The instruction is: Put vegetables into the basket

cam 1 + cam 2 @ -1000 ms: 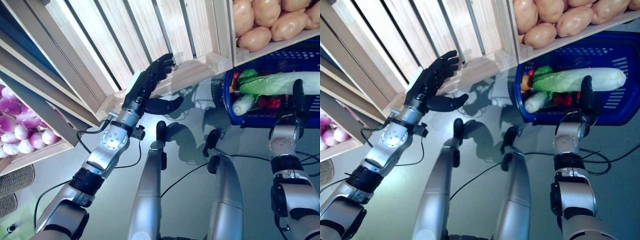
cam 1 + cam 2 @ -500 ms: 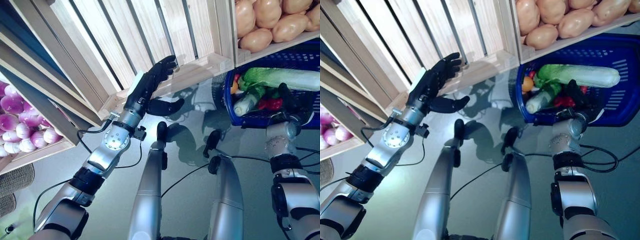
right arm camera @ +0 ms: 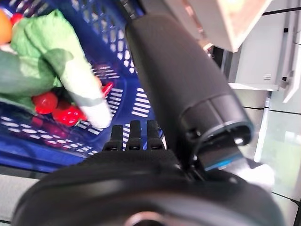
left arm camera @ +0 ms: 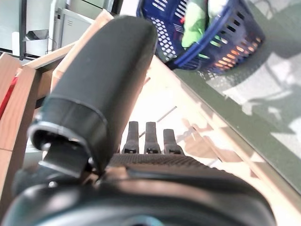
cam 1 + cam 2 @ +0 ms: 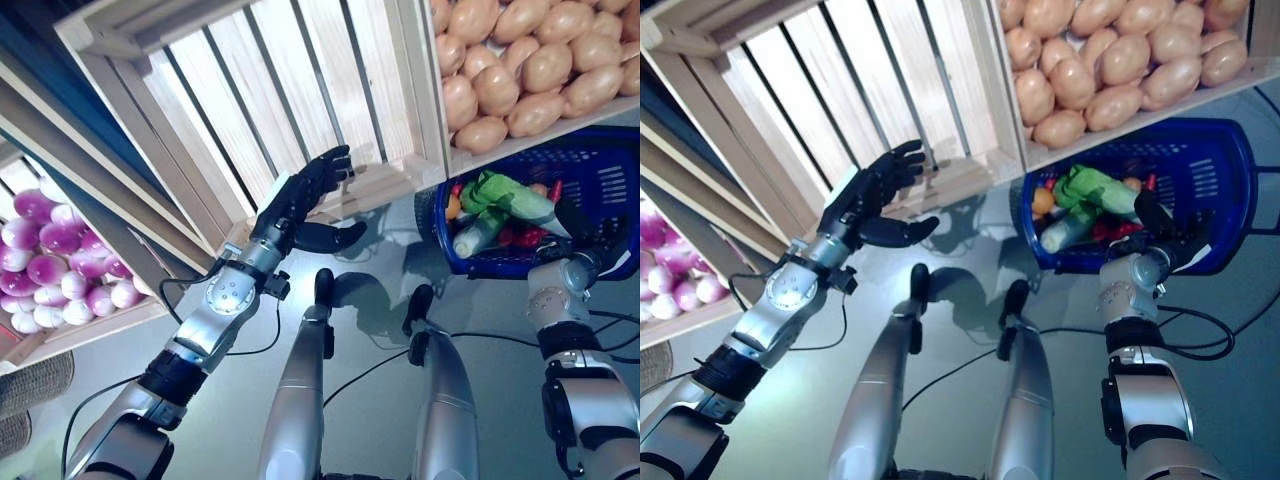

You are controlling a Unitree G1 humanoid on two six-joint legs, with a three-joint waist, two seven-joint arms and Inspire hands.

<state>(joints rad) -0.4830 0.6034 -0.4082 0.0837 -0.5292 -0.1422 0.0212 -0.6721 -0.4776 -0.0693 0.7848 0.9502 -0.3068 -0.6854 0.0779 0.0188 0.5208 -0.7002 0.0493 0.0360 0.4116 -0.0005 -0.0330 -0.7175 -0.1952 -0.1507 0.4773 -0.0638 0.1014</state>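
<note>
Stage of the task with the blue plastic basket already part-filled. It stands on the glossy grey floor below a slatted wooden crate of tan potatoes and holds a long green-and-white leafy vegetable, a pale green cucumber-like piece, small red vegetables and an orange one. The right hand sits at the basket's near rim; its fingers lie straight over the contents and hold nothing, as the right wrist view shows. The left hand hovers with fingers spread and thumb out before an empty slatted wooden crate, also holding nothing. A further crate of purple-and-white onions stands at the far left, well apart from the basket. Judgement: several vegetables are in place, and neither hand carries a next one; what remains is presumably to fetch more produce from the crates, though the pictures set no target count.
</note>
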